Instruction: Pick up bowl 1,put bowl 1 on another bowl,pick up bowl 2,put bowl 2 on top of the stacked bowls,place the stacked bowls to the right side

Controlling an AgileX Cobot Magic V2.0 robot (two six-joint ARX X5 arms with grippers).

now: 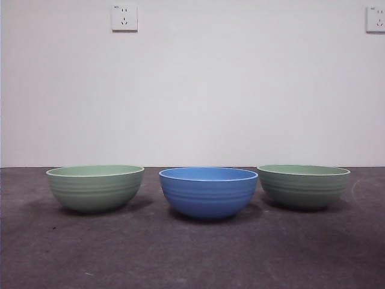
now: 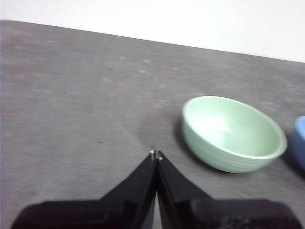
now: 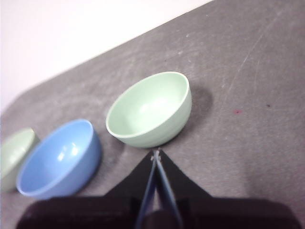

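Three ribbed bowls stand apart in a row on the dark table. The blue bowl [image 1: 208, 191] is in the middle, also seen as the blue bowl [image 3: 59, 159] and as a sliver [image 2: 300, 142]. A pale green bowl [image 1: 95, 187] stands at the left and shows near my left gripper [image 2: 156, 154] as the green bowl [image 2: 232, 132]. Another pale green bowl [image 1: 303, 185] stands at the right, just beyond my right gripper [image 3: 156, 153] as the green bowl [image 3: 150, 110]. Both grippers are shut and hold nothing. Neither arm shows in the front view. Nothing is stacked.
The grey table [image 1: 192, 259] runs back to a white wall with two sockets [image 1: 124, 17]. The far left green bowl [image 3: 14, 152] peeks in at the edge of the right wrist view.
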